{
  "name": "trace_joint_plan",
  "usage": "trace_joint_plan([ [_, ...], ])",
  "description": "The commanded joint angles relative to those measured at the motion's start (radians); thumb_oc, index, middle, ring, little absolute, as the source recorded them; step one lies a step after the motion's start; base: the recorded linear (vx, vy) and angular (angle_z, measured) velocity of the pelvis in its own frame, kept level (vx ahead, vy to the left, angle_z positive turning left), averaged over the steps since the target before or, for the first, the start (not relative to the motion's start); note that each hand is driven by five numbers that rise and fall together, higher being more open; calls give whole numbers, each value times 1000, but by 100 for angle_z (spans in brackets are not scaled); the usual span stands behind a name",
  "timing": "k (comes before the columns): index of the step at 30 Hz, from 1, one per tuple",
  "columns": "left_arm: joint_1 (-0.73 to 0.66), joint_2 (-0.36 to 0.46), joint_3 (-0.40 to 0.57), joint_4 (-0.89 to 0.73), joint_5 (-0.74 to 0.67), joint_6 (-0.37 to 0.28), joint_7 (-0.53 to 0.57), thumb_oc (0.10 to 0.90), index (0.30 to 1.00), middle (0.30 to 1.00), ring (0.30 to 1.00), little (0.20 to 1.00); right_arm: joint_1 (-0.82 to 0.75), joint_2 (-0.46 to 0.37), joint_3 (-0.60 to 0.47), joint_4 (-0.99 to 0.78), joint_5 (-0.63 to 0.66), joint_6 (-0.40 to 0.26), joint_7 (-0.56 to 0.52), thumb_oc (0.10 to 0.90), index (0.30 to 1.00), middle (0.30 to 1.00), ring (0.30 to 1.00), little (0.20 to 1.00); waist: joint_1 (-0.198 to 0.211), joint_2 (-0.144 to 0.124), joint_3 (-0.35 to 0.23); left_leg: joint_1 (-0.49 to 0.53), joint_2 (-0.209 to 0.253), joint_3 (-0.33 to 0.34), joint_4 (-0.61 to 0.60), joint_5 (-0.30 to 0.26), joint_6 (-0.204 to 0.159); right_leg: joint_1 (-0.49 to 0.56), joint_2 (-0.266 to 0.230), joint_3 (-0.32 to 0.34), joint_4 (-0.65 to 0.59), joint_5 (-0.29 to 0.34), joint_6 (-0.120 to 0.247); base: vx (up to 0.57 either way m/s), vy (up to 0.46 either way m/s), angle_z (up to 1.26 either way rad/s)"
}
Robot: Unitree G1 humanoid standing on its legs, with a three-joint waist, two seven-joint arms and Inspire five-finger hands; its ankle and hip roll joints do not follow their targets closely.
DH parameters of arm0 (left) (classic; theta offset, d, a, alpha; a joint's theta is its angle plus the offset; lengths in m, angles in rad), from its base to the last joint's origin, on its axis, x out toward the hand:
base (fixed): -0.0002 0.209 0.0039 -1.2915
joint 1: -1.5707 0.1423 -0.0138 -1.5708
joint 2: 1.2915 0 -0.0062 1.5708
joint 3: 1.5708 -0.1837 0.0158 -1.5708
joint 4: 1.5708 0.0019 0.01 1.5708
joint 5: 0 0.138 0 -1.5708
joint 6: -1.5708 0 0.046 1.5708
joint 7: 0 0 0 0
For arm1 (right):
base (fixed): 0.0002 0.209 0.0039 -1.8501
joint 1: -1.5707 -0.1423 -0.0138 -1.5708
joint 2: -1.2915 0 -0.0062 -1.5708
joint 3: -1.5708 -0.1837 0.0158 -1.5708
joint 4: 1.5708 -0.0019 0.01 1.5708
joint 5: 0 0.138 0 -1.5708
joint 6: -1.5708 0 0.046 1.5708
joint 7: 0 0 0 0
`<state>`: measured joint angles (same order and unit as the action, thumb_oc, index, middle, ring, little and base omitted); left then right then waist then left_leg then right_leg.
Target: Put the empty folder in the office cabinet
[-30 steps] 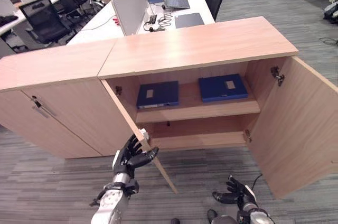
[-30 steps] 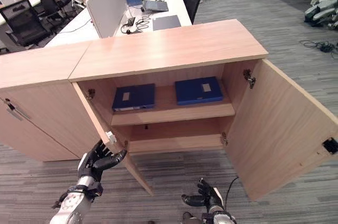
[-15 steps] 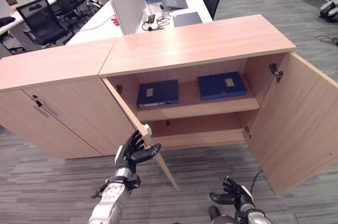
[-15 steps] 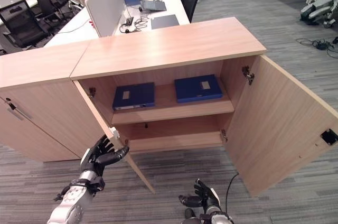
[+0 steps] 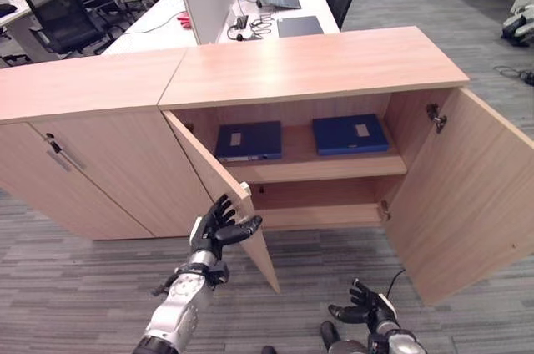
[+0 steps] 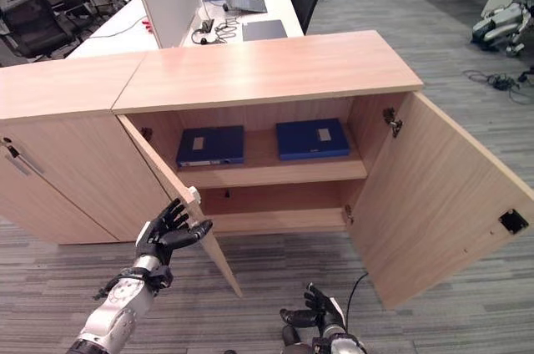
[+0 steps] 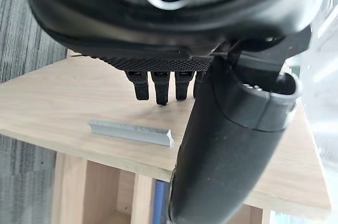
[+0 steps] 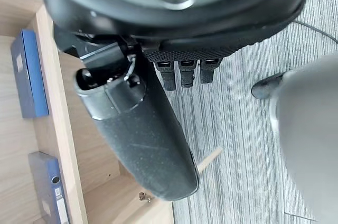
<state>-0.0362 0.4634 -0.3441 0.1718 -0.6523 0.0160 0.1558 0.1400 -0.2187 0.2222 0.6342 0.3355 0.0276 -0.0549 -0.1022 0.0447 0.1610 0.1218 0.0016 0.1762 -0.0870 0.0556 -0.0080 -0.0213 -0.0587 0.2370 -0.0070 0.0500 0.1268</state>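
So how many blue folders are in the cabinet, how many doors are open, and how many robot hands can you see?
Blue folders on the upper shelf: 2
Open cabinet doors: 2
Robot hands: 2, left hand and right hand
Total: 6

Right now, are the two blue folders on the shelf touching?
Apart. The left eye view shows bare shelf between the left folder and the right folder.

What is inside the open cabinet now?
Two blue folders lie flat, side by side, on the upper shelf of the cabinet. The lower compartment looks bare, though its left part is hidden behind the left door.
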Motion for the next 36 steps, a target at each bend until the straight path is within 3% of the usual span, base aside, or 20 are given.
trace_joint_plan([
  [1, -437, -120, -223, -330, -18, -118, -333, 800, 900, 900, 900, 900, -50, -40, 41, -53, 3, -54, 17, 800, 900, 900, 900, 900, -99, 46, -72, 87, 79, -45, 8, -88, -51, 141, -12, -16, 4, -114, 29, -30, 23, -6],
  [4, -444, -103, -259, -374, -114, -93, -380, 800, 900, 900, 900, 900, -54, -38, 49, -44, 5, -51, 28, 800, 900, 900, 900, 900, -96, 44, -70, 86, 78, -46, 5, -89, -51, 142, -15, -21, 5, -115, 32, -30, 18, -12],
  [14, -486, -117, -291, -371, -190, -75, -386, 800, 900, 900, 900, 900, -56, -33, 61, -23, 18, -49, 35, 800, 900, 900, 900, 900, -86, 25, -67, 77, 72, -60, 2, -89, -46, 139, -23, -41, 15, -114, 36, -16, 11, -20],
  [24, -479, -123, -249, -288, -112, -102, -347, 800, 900, 900, 900, 900, -43, -25, 66, -45, 19, -48, 38, 800, 900, 900, 900, 900, -79, 9, -68, 75, 63, -56, 0, -95, -38, 131, -33, -45, 7, -104, 42, -1, 2, 0],
  [30, -365, -75, -168, -234, -15, -111, -354, 800, 900, 900, 900, 900, -19, -18, 45, -50, 16, -45, 50, 800, 900, 900, 900, 900, -69, -2, -67, 76, 59, -50, 0, -110, -34, 129, -40, -49, 10, -113, 48, 10, 8, -1],
  [33, -196, -36, -70, -110, 59, -100, -341, 800, 900, 900, 900, 900, -12, -17, 22, -54, 12, -38, 57, 800, 900, 900, 900, 900, -54, -10, -62, 68, 58, -39, 0, -102, -30, 114, -39, -42, 16, -99, 49, 30, 41, -2],
  [36, -120, -15, -26, -83, 83, -90, -339, 800, 900, 900, 900, 900, -14, -19, 8, -53, 10, -35, 55, 800, 900, 900, 900, 900, -46, -11, -61, 73, 54, -35, 1, -116, -26, 116, -41, -41, 18, -107, 52, 20, 33, -3],
])
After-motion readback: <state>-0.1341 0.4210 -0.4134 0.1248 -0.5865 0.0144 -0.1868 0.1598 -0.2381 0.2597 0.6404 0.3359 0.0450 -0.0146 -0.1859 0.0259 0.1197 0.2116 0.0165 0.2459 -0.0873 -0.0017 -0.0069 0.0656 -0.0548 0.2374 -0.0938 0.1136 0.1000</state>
